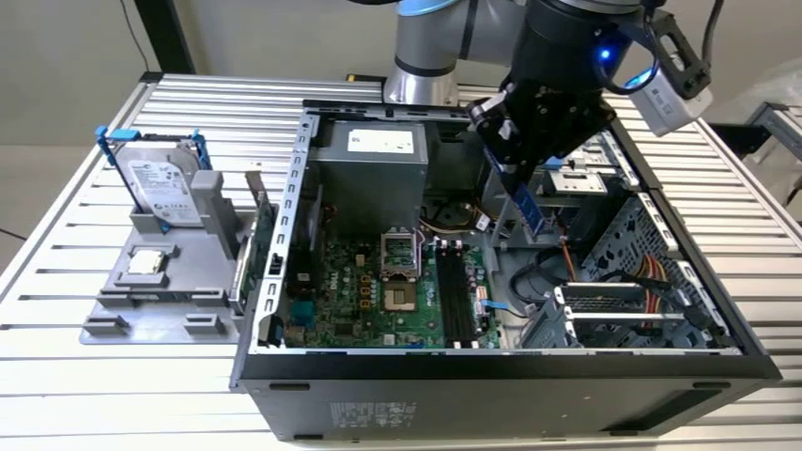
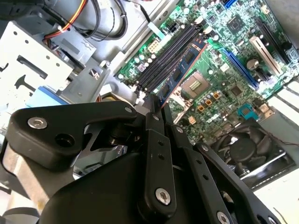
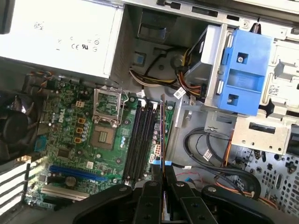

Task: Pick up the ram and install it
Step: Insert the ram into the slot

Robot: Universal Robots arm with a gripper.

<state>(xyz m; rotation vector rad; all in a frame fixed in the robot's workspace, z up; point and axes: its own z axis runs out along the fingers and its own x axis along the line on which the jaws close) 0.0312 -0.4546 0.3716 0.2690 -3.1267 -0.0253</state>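
My gripper (image 1: 516,180) hangs over the open computer case and is shut on the ram (image 1: 529,212), a thin dark blue stick that points down from the fingers. In the exterior view the ram is above the motherboard, a little to the right of the black memory slots (image 1: 457,296). The second wrist view has the ram (image 2: 182,69) running out from the gripper (image 2: 155,108) across those slots (image 2: 169,55). Seen edge-on in the first wrist view, the ram (image 3: 162,133) lies beside the slots (image 3: 141,137), ahead of the gripper (image 3: 162,181). It is held clear of the board.
A grey fixture (image 1: 119,319) left of the case holds a silver hard drive (image 1: 163,188) and a small processor chip (image 1: 150,261). Inside the case are the power supply (image 1: 370,164), the processor socket (image 1: 398,258), loose cables (image 1: 551,282) and a blue drive bracket (image 3: 245,74).
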